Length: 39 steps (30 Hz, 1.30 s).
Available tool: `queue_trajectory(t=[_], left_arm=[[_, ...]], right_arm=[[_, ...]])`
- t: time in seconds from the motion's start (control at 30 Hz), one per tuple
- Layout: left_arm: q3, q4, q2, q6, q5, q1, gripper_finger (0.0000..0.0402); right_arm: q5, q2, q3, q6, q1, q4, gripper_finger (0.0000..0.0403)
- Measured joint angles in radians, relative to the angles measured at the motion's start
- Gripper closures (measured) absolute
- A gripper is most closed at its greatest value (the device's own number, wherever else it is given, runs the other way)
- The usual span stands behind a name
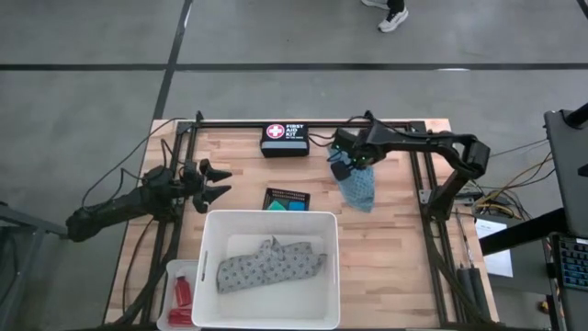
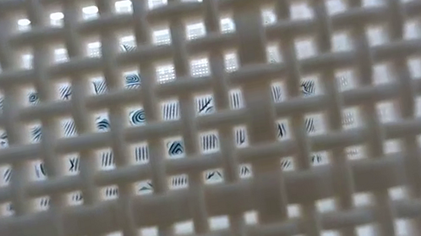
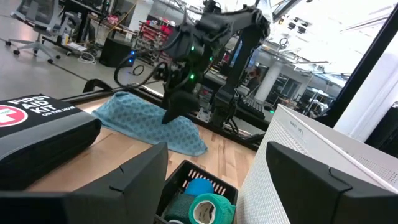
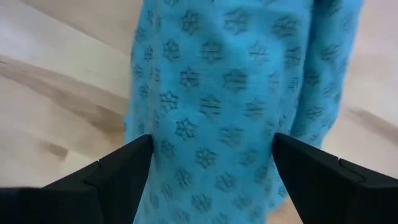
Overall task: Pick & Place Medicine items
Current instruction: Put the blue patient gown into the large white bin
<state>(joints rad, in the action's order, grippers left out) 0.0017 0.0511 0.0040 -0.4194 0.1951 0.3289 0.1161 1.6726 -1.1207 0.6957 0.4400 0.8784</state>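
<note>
R claw (image 1: 353,166) is hovering over the teal cloth (image 1: 358,188), far-right part of bench (image 1: 404,267), fingers spread wide. In the R wrist view the fingers are straddling the cloth (image 4: 230,106), fabric between them, not pinched yet.

L claw (image 1: 213,182) is waiting at bench's left edge, fingers apart, holding nothing.

Grey cloth (image 1: 268,265) is already lying in the white tub (image 1: 204,267). Red bottles (image 1: 181,294) are sitting in a small clear tray beside the tub's near-left corner. Blue and green bandage rolls are sitting in the black tray (image 1: 287,195), just beyond the tub.

Risks, as judged from here:
- Cloth is lying bunched up; closing too high means pinching a thin fold or nothing, so it slips on lift.
- Going too low means fingertips are jamming into the wood.
- A trailing end could be snagging the black tray or tub rim during transfer, dragging the small rolls.
- First aid kit (image 1: 284,140) is near; a wide swing could be knocking it.
</note>
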Motion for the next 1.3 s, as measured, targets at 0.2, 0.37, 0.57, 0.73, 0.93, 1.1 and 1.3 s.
queue_trajectory(t=[0.2, 0.37, 0.57, 0.73, 0.93, 1.1, 1.3], left_arm=[[0.0, 0.0, 0.0, 0.0, 0.0, 0.0, 0.0126], [0.0, 0.0, 0.0, 0.0, 0.0, 0.0, 0.0126], [0.0, 0.0, 0.0, 0.0, 0.0, 0.0, 0.0126], [0.0, 0.0, 0.0, 0.0, 0.0, 0.0, 0.0126], [0.0, 0.0, 0.0, 0.0, 0.0, 0.0, 0.0126], [0.0, 0.0, 0.0, 0.0, 0.0, 0.0, 0.0126], [0.0, 0.0, 0.0, 0.0, 0.0, 0.0, 0.0126]], right_arm=[[-0.004, -0.002, 0.122, 0.02, 0.0, -0.155, 0.0076], [-0.013, -0.002, 0.149, 0.043, 0.0, -0.182, 0.0077], [-0.022, -0.002, 0.144, 0.042, 0.0, -0.177, 0.012], [-0.041, -0.002, 0.132, 0.034, -0.001, -0.178, 0.0203], [-0.042, -0.002, 0.126, 0.032, -0.002, -0.179, 0.0292], [-0.042, -0.002, 0.126, 0.031, -0.002, -0.18, 0.0291], [-0.041, -0.007, 0.126, 0.03, -0.002, -0.182, 0.0268]])
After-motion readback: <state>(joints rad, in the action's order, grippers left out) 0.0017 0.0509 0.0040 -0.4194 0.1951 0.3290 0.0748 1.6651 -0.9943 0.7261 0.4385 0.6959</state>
